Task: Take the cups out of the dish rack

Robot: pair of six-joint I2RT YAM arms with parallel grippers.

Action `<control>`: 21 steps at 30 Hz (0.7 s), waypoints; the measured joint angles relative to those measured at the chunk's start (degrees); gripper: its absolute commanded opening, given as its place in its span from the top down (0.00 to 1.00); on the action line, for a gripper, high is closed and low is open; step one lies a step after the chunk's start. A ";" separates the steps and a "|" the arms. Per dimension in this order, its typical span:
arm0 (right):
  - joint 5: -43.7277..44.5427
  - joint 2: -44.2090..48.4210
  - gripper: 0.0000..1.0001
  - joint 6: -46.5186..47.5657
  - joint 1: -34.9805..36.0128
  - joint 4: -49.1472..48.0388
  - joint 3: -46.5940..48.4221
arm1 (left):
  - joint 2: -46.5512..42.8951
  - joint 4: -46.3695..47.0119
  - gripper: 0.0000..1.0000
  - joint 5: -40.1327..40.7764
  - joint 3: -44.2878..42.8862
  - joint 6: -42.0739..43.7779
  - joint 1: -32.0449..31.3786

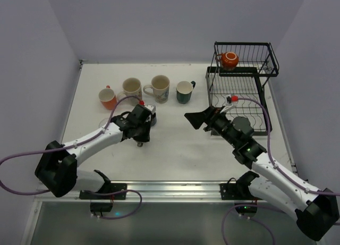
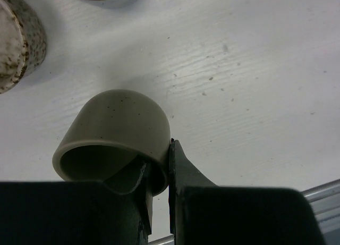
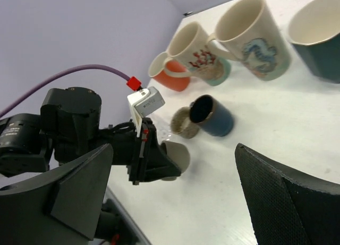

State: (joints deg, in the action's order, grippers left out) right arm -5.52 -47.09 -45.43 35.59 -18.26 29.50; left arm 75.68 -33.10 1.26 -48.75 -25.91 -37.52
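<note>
Nearest: left tool clenched on the wall of the beige cup, one finger inside the mouth, one outside. Cup small, glossy, faintly speckled; tipped over the desk, mouth toward the wrist, base toward 12 o'clock. Right tool spread wide, empty. Orange mug in upper basket of rack, 1 o'clock.
</note>
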 measured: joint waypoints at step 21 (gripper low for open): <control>7.89 1.14 0.01 13.86 -1.81 12.70 8.63 | 8.37 -2.73 0.08 6.99 -6.10 2.78 -0.07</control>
State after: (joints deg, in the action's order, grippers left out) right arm 2.37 -45.95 -31.57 33.78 -5.56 38.13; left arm 84.05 -35.83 8.25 -54.85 -23.14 -37.58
